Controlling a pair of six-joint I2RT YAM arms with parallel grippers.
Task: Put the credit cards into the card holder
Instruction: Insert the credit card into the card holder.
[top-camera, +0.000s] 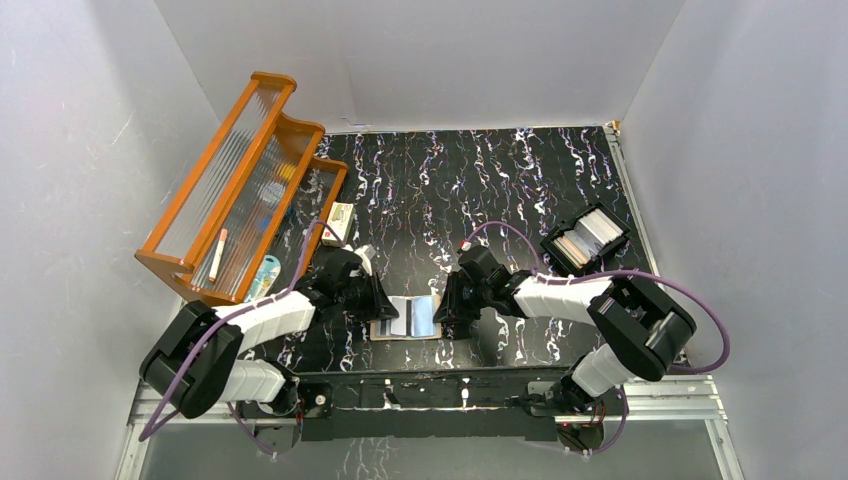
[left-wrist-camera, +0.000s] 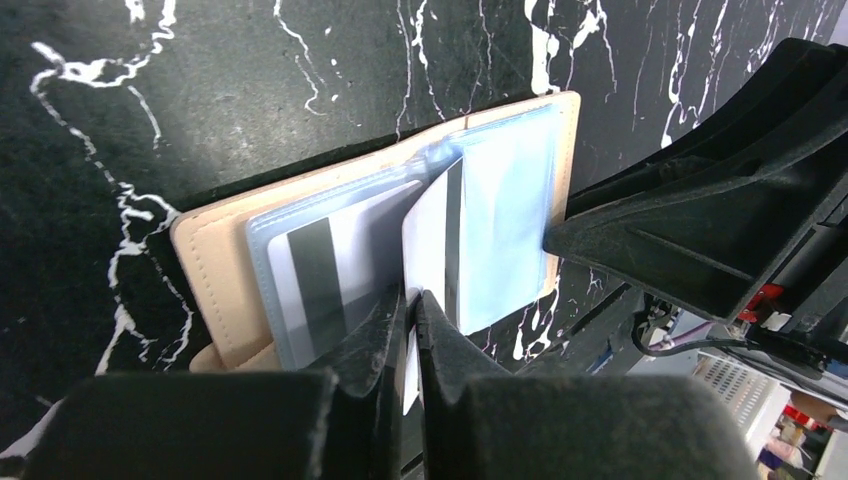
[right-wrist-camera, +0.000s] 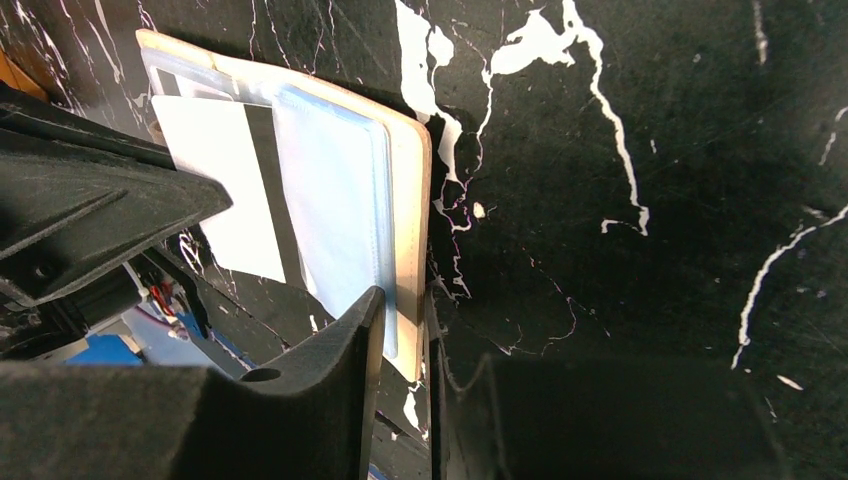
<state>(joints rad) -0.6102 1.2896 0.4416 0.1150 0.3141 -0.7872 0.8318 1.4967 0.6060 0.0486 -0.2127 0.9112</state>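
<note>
The tan card holder (top-camera: 408, 318) lies open on the black marbled table between both arms. My left gripper (left-wrist-camera: 412, 300) is shut on a white credit card with a dark stripe (left-wrist-camera: 432, 235) and holds it on edge over the holder's middle fold (left-wrist-camera: 215, 270). Another striped card (left-wrist-camera: 320, 275) sits in the left clear pocket, and a light blue pocket (left-wrist-camera: 510, 225) lies on the right side. My right gripper (right-wrist-camera: 405, 305) is slightly open around the right edge of the holder (right-wrist-camera: 412, 190), with one finger on the clear pocket and the other outside the tan cover.
An orange ribbed rack (top-camera: 240, 180) stands at the back left with a small white box (top-camera: 341, 222) beside it. A black compartment tray (top-camera: 585, 238) holding cards sits at the right. The two grippers (top-camera: 385, 303) (top-camera: 452, 303) face each other closely across the holder.
</note>
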